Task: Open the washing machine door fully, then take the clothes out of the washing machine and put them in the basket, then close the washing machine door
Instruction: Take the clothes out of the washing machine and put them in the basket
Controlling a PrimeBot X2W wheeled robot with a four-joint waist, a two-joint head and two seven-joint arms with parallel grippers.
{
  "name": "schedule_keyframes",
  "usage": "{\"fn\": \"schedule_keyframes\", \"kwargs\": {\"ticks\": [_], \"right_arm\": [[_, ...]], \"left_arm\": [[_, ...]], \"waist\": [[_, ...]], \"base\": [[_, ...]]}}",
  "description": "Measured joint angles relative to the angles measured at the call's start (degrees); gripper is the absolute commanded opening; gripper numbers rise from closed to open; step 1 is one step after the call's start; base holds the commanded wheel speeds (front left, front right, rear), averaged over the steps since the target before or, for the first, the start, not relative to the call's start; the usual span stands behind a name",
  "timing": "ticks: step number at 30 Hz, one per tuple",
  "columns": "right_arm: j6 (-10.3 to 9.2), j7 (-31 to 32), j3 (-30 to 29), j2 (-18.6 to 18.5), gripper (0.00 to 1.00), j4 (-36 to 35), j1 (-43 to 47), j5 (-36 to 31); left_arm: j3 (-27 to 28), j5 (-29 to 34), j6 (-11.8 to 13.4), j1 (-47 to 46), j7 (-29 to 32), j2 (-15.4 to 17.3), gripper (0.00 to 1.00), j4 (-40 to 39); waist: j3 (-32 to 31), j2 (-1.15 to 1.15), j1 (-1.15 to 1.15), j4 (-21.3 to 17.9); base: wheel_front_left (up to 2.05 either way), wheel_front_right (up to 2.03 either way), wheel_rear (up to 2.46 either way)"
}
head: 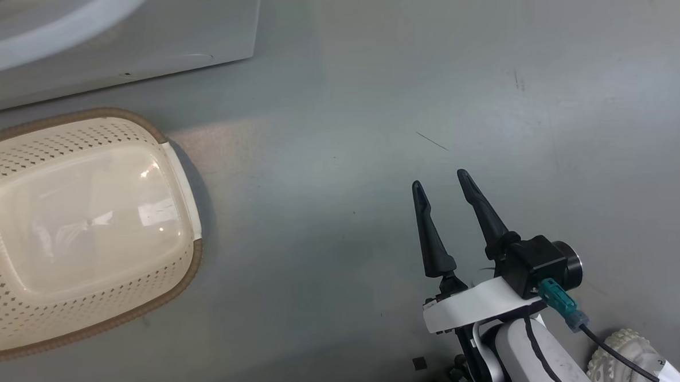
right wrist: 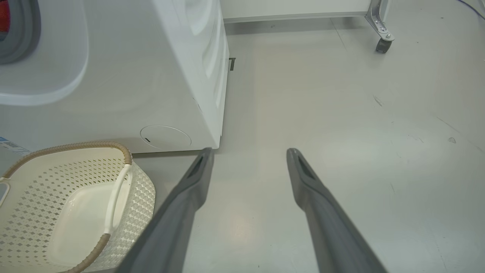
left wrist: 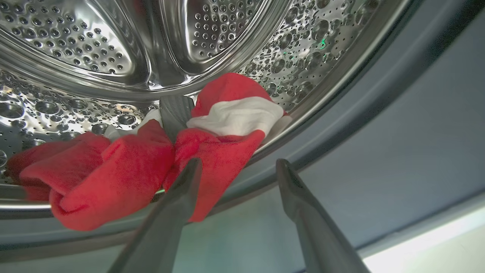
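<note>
Some bright red clothes (left wrist: 113,170), plush with a broad white band, lie bunched at the front lip of the perforated steel drum (left wrist: 94,38) of the white washing machine (right wrist: 151,76), one fold hanging over the edge. Left gripper (left wrist: 238,163): fingers spread wide, holding nothing, one finger overlapping that fold. Right gripper (head: 440,180): wide open, unladen, above the floor (head: 378,101). Cream perforated basket (head: 8,159), brown-rimmed, stands just before the machine.

drum (left wrist: 94,45) – shiny perforated steel | clothes (left wrist: 113,170) – soft fleecy cloth | basket (head: 3,291) – perforated plastic
</note>
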Motion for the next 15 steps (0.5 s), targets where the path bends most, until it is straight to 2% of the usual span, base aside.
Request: {"fn": "schedule_keyframes", "kwargs": {"ticks": [6,15], "right_arm": [[0.0,0.0,0.3,0.0,1.0,-0.7,0.0,1.0],[0.0,0.0,-0.2,0.1,1.0,-0.9,0.0,1.1]], "left_arm": [[0.4,-0.6,0.0,-3.4,1.0,1.8,1.0,2.1],[-0.3,-3.4,0.0,-4.1,3.6,1.5,1.0,6.1]], "waist": [[1.4,0.0,0.0,-1.4],[2.5,0.0,0.0,-2.1]], "base": [[0.0,0.0,0.0],[0.0,0.0,0.0]]}}
